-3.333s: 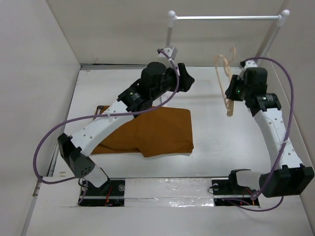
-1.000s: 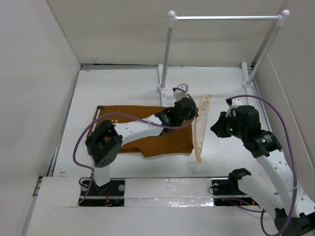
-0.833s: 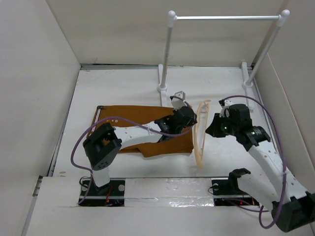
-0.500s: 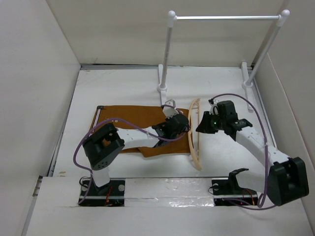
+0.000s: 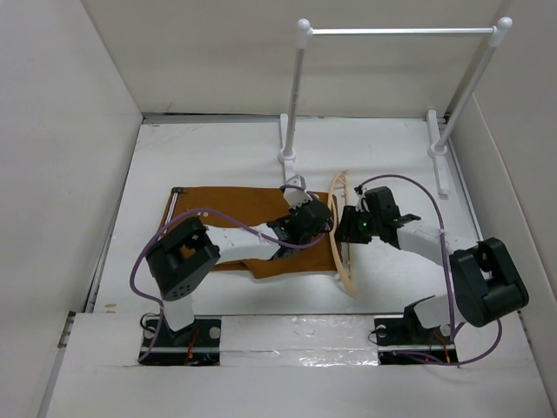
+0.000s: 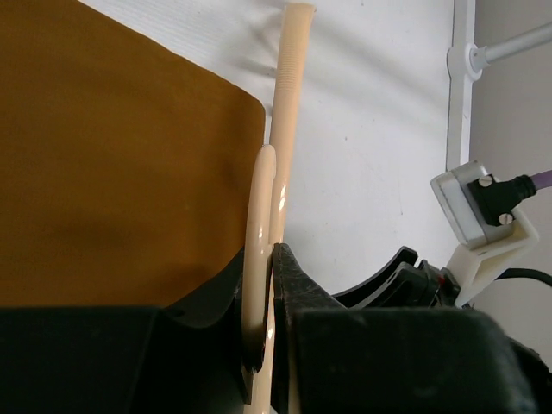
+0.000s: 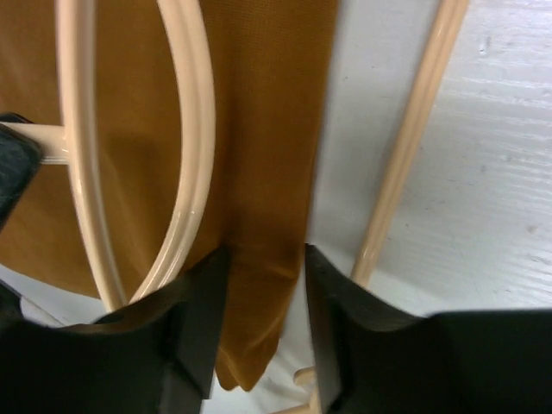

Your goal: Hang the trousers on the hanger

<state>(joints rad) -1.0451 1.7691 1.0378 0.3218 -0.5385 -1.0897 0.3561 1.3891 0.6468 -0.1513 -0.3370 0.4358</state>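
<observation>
The rust-brown trousers [image 5: 235,228] lie folded flat on the white table. The pale hanger [image 5: 340,248] lies tilted along their right edge. My left gripper [image 5: 318,218] is shut on a curved arm of the hanger [image 6: 278,147], with the trousers [image 6: 112,172] just to its left. My right gripper [image 5: 350,225] faces it from the right. Its jaws [image 7: 265,259] stand open astride the edge of the trousers [image 7: 267,155], with table showing beside the cloth. The hanger's loop [image 7: 194,129] lies over the cloth and its straight bar [image 7: 414,138] lies on the table.
A white-and-metal rail stand [image 5: 296,96] stands at the back, its top bar [image 5: 400,31] high above the table and its foot [image 6: 461,69] close behind the hanger. White walls close in the left and right sides. The right wrist's camera mount [image 6: 483,216] sits close to my left fingers.
The right gripper has opened off the hanger and slid left and down to the trousers' right edge. The hanger has come down against that edge, now held by the left gripper.
</observation>
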